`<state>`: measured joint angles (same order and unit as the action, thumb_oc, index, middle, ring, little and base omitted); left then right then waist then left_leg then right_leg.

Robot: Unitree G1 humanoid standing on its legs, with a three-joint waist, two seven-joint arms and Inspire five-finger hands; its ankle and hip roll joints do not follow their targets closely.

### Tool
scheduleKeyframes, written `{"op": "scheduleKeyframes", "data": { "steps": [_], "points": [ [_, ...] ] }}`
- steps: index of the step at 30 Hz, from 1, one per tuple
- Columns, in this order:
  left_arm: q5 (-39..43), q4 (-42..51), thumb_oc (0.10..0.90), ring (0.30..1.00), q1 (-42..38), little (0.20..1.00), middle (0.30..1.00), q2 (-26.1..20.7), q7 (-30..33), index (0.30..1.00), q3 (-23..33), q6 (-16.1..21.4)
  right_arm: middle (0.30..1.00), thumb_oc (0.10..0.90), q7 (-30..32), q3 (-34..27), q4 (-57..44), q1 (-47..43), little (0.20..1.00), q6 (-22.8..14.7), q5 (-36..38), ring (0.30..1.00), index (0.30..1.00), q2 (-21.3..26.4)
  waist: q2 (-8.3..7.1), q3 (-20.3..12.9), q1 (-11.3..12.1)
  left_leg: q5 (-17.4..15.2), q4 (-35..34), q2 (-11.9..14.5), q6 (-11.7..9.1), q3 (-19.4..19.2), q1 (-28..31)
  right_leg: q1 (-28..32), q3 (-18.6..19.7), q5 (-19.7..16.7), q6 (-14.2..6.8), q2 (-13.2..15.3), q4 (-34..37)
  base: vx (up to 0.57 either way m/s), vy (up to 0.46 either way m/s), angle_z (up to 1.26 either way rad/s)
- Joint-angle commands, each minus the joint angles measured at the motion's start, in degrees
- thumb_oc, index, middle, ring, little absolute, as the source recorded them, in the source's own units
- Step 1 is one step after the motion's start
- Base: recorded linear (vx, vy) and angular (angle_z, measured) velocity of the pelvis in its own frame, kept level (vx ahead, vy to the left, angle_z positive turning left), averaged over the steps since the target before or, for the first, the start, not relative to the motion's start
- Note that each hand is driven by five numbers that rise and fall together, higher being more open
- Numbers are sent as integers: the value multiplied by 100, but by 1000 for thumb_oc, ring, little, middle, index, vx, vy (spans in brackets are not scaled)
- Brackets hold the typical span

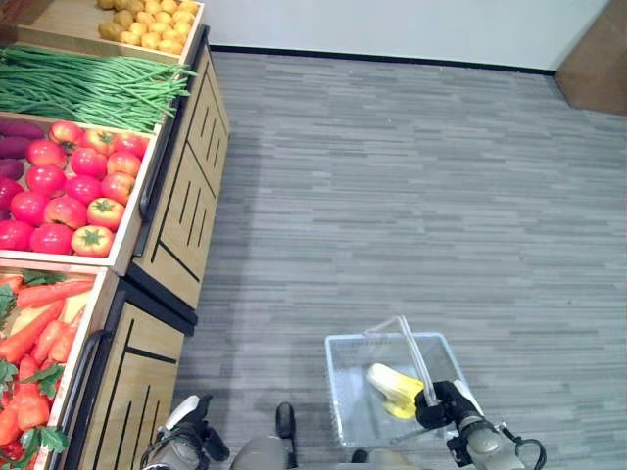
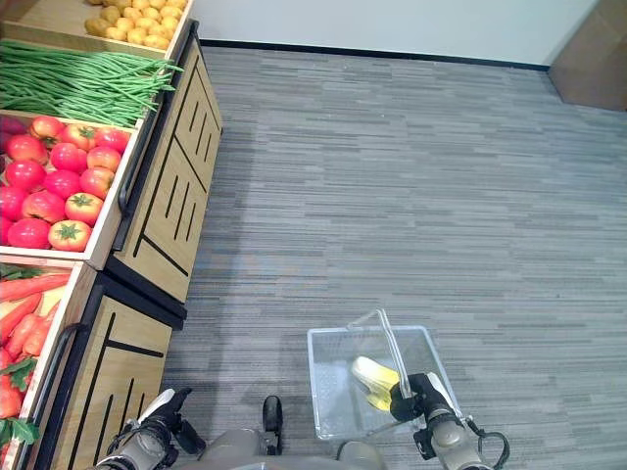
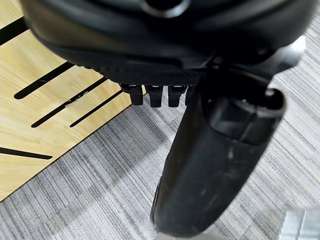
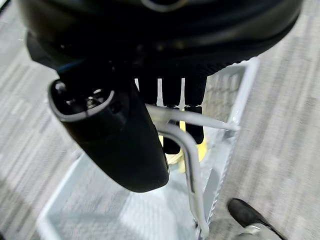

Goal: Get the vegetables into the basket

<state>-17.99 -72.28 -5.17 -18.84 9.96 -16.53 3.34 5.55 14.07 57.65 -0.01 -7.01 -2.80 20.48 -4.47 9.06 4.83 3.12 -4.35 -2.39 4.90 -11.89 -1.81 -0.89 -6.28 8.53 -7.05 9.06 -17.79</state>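
A clear wire-mesh plastic basket (image 1: 345, 392) hangs at the near right of the scene above the grey striped carpet floor (image 1: 411, 196), carried by the robot's right hand (image 1: 438, 401), whose dark fingers (image 4: 170, 100) are curled round the basket's pale, looped handle (image 4: 187, 150). Inside the basket lies a single yellow vegetable (image 1: 394, 389), its kind hard to tell, resting toward the right side beneath the handle.

The left hand (image 1: 186, 431) is at the near left, just beside the wooden front of the produce stand (image 1: 186, 196), its short dark fingers (image 3: 152, 95) spread open and holding nothing.

The stand runs along the left of the scene in wooden crates. The far crate holds small yellow potatoes (image 1: 147, 24); nearer comes a heap of long green beans (image 1: 88, 86), then a crate of red tomatoes (image 1: 73, 181) with a few purple vegetables (image 1: 18, 137) at its far left corner. The nearest crate holds orange carrots (image 1: 44, 323) with green leafy tops, well apart from the basket across the floor.
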Motion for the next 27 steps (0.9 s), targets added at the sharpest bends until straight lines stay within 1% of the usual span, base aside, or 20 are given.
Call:
{"op": "scheduleKeyframes", "data": {
  "steps": [1, 4, 5, 7, 9, 11, 12, 13, 15, 16, 17, 18, 19, 20, 24, 25, 26, 27],
  "points": [
    [-37, -39, 900, 1000, 183, 1000, 1000, -30, 67, 1000, 108, 20, 300, 400, 132, -47, -410, -36, 300, -272, -83, 300, 300, 376, -45, -1, 102, -243, 488, 270, -359, 143, -221, -160, 215, -1586, -386, 257, 171, 89, 118, 9],
    [25, -20, 900, 1000, 191, 1000, 1000, -57, 67, 1000, 130, 31, 300, 400, 125, 0, -461, -61, 300, -284, -83, 300, 300, 377, 30, 37, 43, -260, 399, 248, -344, 309, -44, -490, 342, -1495, -268, 35, 174, 96, 45, 19],
    [26, -20, 900, 1000, 192, 1000, 1000, -55, 66, 1000, 130, 31, 300, 400, 125, 2, -461, -61, 300, -284, -82, 300, 300, 379, 33, 42, 37, -262, 392, 248, -346, 315, -32, -484, 336, -1482, -265, 35, 162, 85, 7, 32],
    [31, -77, 900, 1000, 182, 1000, 1000, -54, 78, 1000, 132, 44, 300, 400, 134, 20, -484, -101, 300, -307, -66, 300, 300, 402, 87, 75, -14, -261, 309, 269, -363, 432, 114, -664, 390, -1309, -195, -129, 366, 110, -14, 30],
    [42, -107, 900, 1000, 167, 1000, 1000, -42, 76, 1000, 125, 48, 300, 400, 159, 28, -469, -149, 300, -327, -46, 300, 300, 423, 82, 109, -74, -285, 247, 259, -389, 520, 246, -831, 416, -1352, -196, -181, 719, 116, -32, 21],
    [42, -109, 900, 1000, 166, 1000, 1000, -40, 76, 1000, 126, 48, 300, 400, 159, 30, -465, -151, 300, -329, -46, 300, 300, 425, 92, 123, -88, -290, 240, 266, -392, 535, 269, -802, 399, -1347, -194, -185, 727, 124, -57, 43],
    [43, -202, 900, 1000, 114, 1000, 1000, -14, 81, 1000, 128, 48, 300, 400, 171, 53, -516, -202, 300, -328, -50, 300, 300, 442, 50, 178, -221, -406, 280, 225, -443, 757, 441, -1025, 675, -1527, -254, -254, 1015, 194, -97, 39],
    [43, -205, 900, 1000, 113, 1000, 1000, -11, 82, 1000, 131, 50, 300, 400, 172, 57, -512, -207, 300, -331, -49, 300, 300, 444, 62, 194, -236, -425, 288, 234, -444, 773, 459, -999, 657, -1511, -254, -258, 1010, 248, -130, 37],
    [75, -216, 900, 1000, 91, 1000, 1000, 6, 80, 1000, 141, 48, 300, 400, 171, 58, -565, -181, 300, -321, -58, 300, 300, 470, 56, 202, -279, -495, 331, 227, -469, 908, 536, -1056, 750, -1549, -254, -299, 991, 158, -113, 68],
    [81, -206, 900, 1000, 92, 1000, 1000, 23, 61, 1000, 140, 41, 300, 400, 140, 36, -556, -131, 300, -305, -56, 300, 300, 476, 59, 156, -277, -556, 371, 222, -488, 1014, 563, -954, 706, -1436, -222, -323, 1000, 148, -121, 63],
    [81, -205, 900, 1000, 93, 1000, 1000, 23, 61, 1000, 140, 41, 300, 400, 139, 36, -556, -129, 300, -305, -56, 300, 300, 477, 61, 158, -286, -558, 373, 223, -489, 1023, 565, -945, 697, -1433, -221, -321, 1002, 196, -179, 26],
    [91, -211, 900, 1000, 125, 1000, 1000, 38, 57, 1000, 145, 42, 300, 400, 116, 20, -504, -118, 300, -302, -54, 300, 300, 505, 75, 103, -255, -621, 459, 236, -535, 1071, 575, -860, 590, -1338, -150, -340, 1006, 107, -98, 29],
    [91, -210, 900, 1000, 126, 1000, 1000, 39, 57, 1000, 145, 42, 300, 400, 115, 20, -504, -117, 300, -302, -54, 300, 300, 506, 77, 103, -262, -624, 464, 238, -537, 1079, 574, -855, 582, -1335, -149, -340, 1006, 157, -164, 40],
    [108, -217, 900, 1000, 136, 1000, 1000, 60, 58, 1000, 152, 38, 300, 400, 103, 14, -432, -122, 300, -307, -55, 300, 300, 522, 89, 80, -238, -634, 506, 269, -580, 1101, 579, -815, 496, -1290, -120, -349, 999, 117, -151, 40],
    [142, -249, 900, 1000, 181, 1000, 1000, 82, 52, 1000, 163, 30, 300, 400, 70, -55, -567, -57, 300, -323, -51, 300, 300, 645, 155, 5, -246, -548, 582, 488, -778, 1238, 619, -697, 168, -1117, 7, -431, 946, 154, -242, 29],
    [145, -260, 900, 1000, 194, 1000, 1000, 83, 65, 1000, 178, 20, 300, 400, 60, -87, -629, -34, 300, -343, -27, 300, 300, 733, 175, -5, -240, -470, 734, 589, -878, 1253, 582, -622, 66, -1052, 73, -494, 990, 111, -224, 28],
    [145, -259, 900, 1000, 195, 1000, 1000, 84, 65, 1000, 178, 20, 300, 400, 59, -87, -629, -33, 300, -343, -27, 300, 300, 734, 178, -6, -245, -474, 742, 592, -881, 1258, 577, -620, 60, -1052, 75, -495, 993, 99, -234, 31],
    [174, -253, 900, 1000, 207, 1000, 1000, 91, 73, 1000, 195, 15, 300, 400, 63, -92, -635, -39, 300, -354, -15, 300, 300, 765, 188, 5, -236, -441, 856, 628, -937, 1261, 524, -564, 8, -1019, 111, -522, 1050, 39, -144, 24]
  ]
}}
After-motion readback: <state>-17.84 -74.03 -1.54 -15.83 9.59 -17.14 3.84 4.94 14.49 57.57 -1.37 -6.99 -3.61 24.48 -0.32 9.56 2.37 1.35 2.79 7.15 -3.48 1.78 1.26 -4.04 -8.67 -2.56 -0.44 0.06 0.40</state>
